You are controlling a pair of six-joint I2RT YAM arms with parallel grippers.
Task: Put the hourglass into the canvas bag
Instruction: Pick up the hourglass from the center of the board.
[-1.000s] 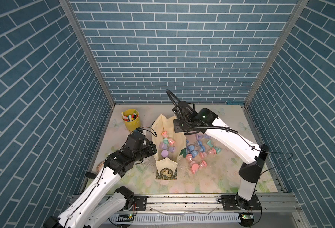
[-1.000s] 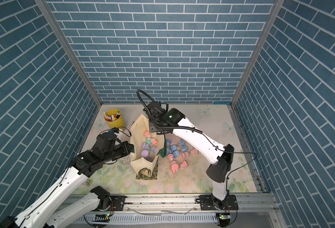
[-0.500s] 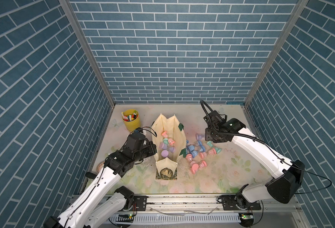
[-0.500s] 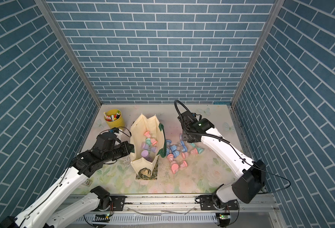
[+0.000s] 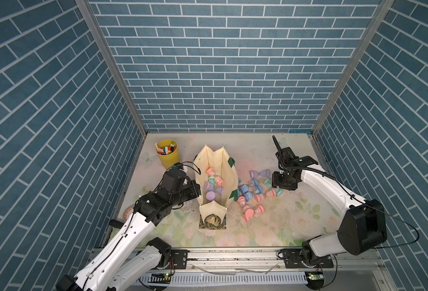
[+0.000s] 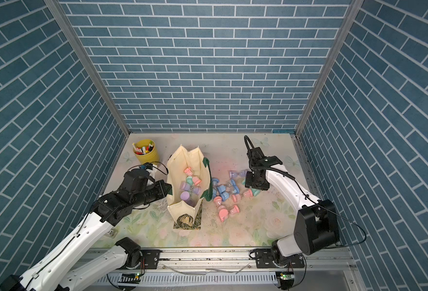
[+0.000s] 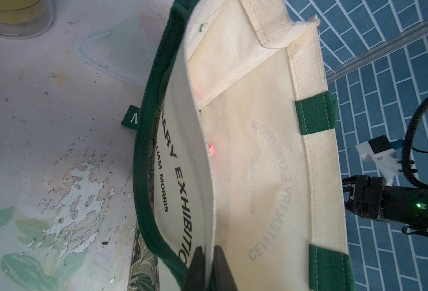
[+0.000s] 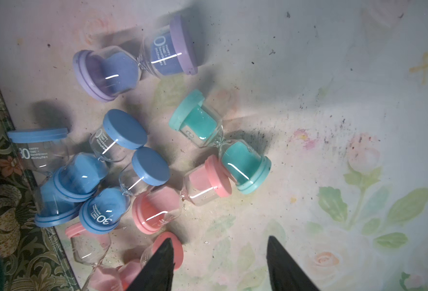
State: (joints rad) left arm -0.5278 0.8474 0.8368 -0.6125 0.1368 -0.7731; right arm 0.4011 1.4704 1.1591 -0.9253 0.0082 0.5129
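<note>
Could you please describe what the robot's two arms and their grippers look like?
The left arm and the right arm have smooth white links joined by bulky black joints. A ribbed black cable curves along the right arm's wrist, where a small green light glows. The left gripper and the right gripper each have two black, tapering, pointed fingers.

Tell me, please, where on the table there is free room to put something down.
Free: the back strip between the cup and the right wall, behind the bag; the front right corner, between the hourglasses and the right arm's base. Crowded: right beside the bag, where the hourglasses lie in a heap.
</note>
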